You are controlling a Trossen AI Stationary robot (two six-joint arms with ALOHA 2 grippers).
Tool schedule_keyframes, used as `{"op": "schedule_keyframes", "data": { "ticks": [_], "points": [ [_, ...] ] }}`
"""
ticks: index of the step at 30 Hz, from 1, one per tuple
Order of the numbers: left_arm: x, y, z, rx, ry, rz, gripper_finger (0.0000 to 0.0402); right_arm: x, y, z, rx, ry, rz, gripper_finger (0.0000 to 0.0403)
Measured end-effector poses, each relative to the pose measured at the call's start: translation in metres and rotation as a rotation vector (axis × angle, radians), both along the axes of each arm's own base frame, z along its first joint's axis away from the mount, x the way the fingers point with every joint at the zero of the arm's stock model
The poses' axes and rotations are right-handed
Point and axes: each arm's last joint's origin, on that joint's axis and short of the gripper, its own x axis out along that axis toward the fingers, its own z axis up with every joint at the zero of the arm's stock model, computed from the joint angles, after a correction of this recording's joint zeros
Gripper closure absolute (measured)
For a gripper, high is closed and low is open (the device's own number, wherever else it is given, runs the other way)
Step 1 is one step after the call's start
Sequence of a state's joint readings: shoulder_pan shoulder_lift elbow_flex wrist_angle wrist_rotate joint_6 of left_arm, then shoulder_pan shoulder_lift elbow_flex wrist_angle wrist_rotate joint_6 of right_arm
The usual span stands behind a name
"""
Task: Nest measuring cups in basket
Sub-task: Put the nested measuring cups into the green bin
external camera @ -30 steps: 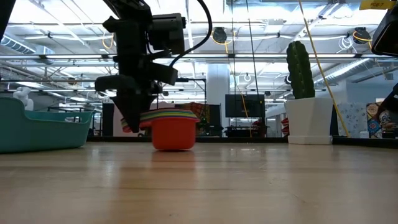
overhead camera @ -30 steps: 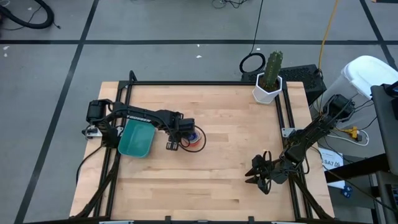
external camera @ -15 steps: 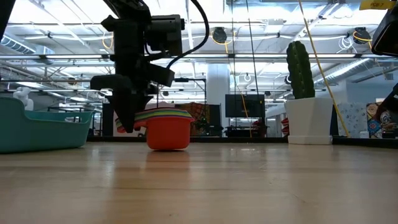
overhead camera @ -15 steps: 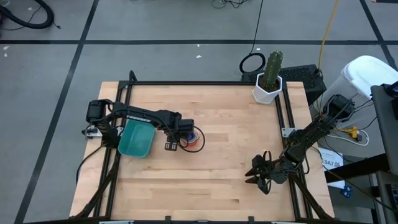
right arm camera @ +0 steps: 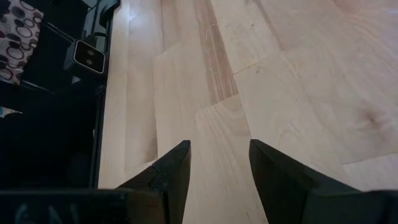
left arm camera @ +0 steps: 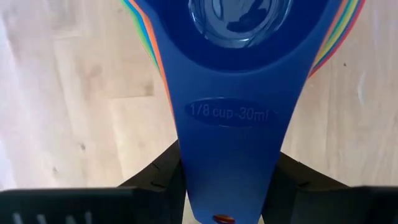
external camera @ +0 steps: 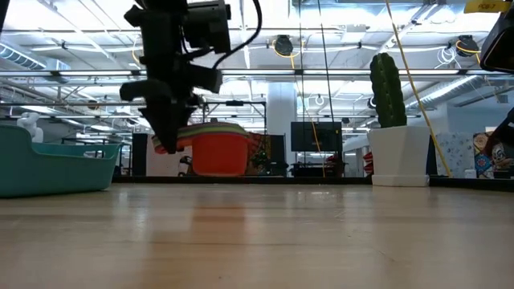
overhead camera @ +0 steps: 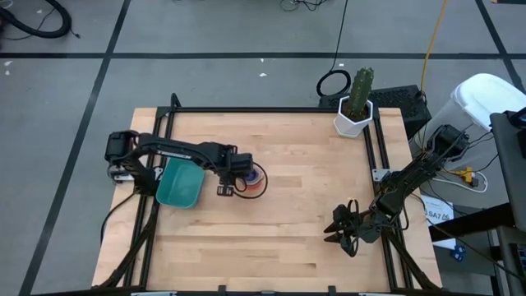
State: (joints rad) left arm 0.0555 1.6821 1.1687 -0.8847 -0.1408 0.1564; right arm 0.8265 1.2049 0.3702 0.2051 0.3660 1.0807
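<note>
1. The left gripper point(overhead camera: 228, 182) was clamped on the handles of the nested measuring cups point(overhead camera: 253, 180), just beside the basket point(overhead camera: 180, 184), on the side toward the table's middle.
2. In the left wrist view the topmost handle, dark blue and marked "1/8 cup-30ml", ran down between the two dark fingers point(left arm camera: 163, 179), with orange, green and yellow rims fanned out beneath it.
3. From the low view the measuring cups point(external camera: 217, 150) hung clear of the table point(external camera: 257, 241), the red outermost cup showing a gap beneath its base; the left gripper point(external camera: 165, 140) held them from the side nearer the basket point(external camera: 56, 164).
4. The basket stood on the table, a little apart from the stack, and none of the cups was over it.
5. The right gripper point(overhead camera: 341, 233) waited well apart from the basket, near the table's opposite edge; its fingers point(right arm camera: 174, 171) stood parted with bare wood between them, holding nothing.
6. A white pot with a cactus point(overhead camera: 355, 111) stood at the far corner, well away from the basket.
</note>
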Motion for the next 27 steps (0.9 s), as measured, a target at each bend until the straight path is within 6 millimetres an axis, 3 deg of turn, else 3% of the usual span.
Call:
{"op": "schedule_keyframes", "data": {
  "ticks": [11,27],
  "points": [
    [-0.022,0.0,0.029,0.032,-0.025,0.09,0.0259,0.0,0.0,0.0,-0.003,0.005,0.0,0.0248],
    [-0.075,-0.014,0.068,0.094,-0.001,0.465,0.0259,-0.001,0.0,-0.001,-0.041,-0.001,0.031,0.0248]
  ]
}}
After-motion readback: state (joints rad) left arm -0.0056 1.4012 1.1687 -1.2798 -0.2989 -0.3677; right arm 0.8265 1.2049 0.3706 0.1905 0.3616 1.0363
